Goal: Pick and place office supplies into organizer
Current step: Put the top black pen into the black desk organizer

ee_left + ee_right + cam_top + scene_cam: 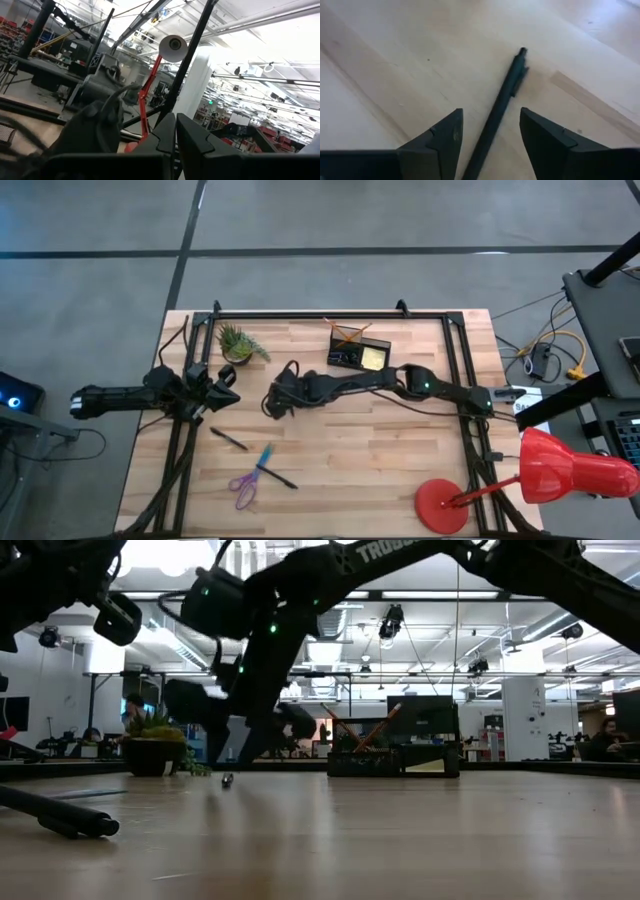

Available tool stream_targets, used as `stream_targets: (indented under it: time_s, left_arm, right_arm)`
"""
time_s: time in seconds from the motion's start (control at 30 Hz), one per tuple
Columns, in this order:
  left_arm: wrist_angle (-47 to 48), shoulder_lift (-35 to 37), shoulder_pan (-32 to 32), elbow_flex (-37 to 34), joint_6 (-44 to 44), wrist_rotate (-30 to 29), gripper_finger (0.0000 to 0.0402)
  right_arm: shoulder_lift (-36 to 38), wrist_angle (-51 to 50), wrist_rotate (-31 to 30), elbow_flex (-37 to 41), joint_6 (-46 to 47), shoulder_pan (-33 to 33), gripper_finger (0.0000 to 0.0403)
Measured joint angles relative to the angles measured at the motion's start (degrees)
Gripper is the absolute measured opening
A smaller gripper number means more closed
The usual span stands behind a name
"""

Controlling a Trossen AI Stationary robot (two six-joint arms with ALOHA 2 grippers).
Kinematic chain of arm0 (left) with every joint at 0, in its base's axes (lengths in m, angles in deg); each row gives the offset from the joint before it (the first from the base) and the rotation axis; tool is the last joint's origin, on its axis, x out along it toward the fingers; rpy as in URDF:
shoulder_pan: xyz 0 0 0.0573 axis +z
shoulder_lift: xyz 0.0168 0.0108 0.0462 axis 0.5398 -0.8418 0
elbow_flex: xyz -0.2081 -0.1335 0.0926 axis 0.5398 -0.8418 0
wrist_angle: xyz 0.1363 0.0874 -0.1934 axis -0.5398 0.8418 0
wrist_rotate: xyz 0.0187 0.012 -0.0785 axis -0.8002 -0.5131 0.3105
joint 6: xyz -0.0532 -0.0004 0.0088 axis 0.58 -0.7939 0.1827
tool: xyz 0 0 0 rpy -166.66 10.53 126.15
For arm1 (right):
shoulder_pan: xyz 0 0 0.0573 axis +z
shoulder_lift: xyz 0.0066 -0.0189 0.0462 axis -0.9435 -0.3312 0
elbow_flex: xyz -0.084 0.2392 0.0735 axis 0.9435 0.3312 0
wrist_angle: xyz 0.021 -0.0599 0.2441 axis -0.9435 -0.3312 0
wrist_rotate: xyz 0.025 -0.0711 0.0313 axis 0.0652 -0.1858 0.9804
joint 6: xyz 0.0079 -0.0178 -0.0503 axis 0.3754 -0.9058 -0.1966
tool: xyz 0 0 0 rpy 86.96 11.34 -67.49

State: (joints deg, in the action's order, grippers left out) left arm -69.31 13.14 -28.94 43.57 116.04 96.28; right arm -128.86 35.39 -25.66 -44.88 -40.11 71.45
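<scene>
A black pen (507,90) lies flat on the wooden table. My right gripper (490,117) is open just above it, one finger on each side, touching nothing. In the high view this gripper (272,405) reaches to the table's middle left and hides that pen. The black organizer (360,355) stands at the far middle, holding orange pencils (348,332) and a yellow pad (373,358). Another black pen (228,439), a third black pen (282,478) and purple scissors (243,488) lie near the front left. My left gripper (228,385) waits shut at the left.
A small green potted plant (238,345) stands at the far left, close to both grippers. A red desk lamp (560,470) has its base on the near right corner. Bare wood lies between the organizer and the near edge.
</scene>
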Motion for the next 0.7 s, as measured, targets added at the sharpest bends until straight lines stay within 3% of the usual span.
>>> stream_targets:
  time_s: [0.37,0.53,0.7]
  left_arm:
    - [0.00,-0.02,0.00,0.00,0.00,-0.02,0.0000]
    - [0.00,-0.06,0.00,0.00,0.00,0.00,0.0000]
    - [0.02,-0.04,0.00,0.00,0.01,0.00,0.0000]
  right_arm:
    - [-0.23,-1.17,-0.14,2.56,-7.86,0.00,0.0138]
    - [0.27,-5.94,0.98,3.64,-7.75,-0.27,0.0098]
    - [0.32,-8.00,6.28,3.69,-7.91,-1.08,0.0046]
